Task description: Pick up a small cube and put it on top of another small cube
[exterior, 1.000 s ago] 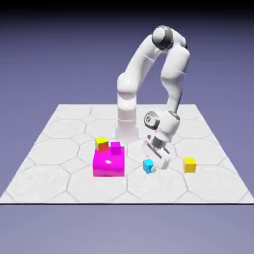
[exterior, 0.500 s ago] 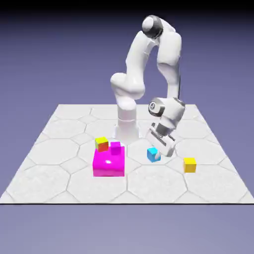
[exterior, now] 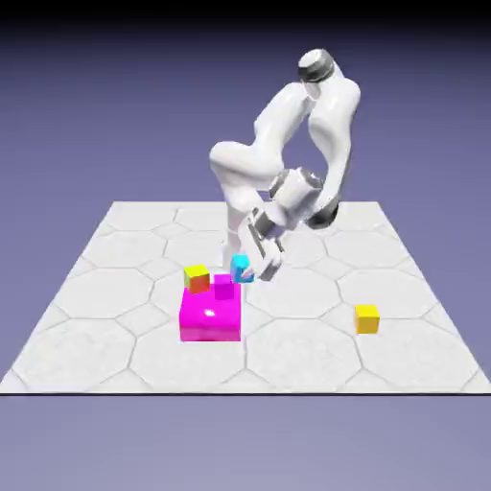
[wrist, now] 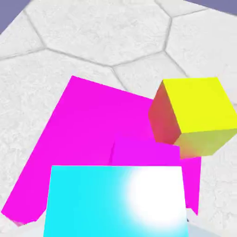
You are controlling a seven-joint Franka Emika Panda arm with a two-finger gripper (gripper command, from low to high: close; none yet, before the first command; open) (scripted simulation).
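One cyan cube (exterior: 241, 268) gripped in claw (exterior: 251, 272), just above sm. magenta cube (exterior: 223, 287).

A rendered simulation test scene, not a real room: a white robot arm (exterior: 288, 144) stands on a grey hexagon-tiled bench (exterior: 115, 336) before a plain blue-violet backdrop (exterior: 96, 96), among flat-coloured cubes.

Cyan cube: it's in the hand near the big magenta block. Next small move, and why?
Probably ease the hand a little further toward the exterior view's left, then lower. The cyan cube hangs above and just right of the small magenta cube on the big magenta block. In the hand view the small magenta cube peeks out just beyond the cyan one, so they look nearly aligned, not centred.
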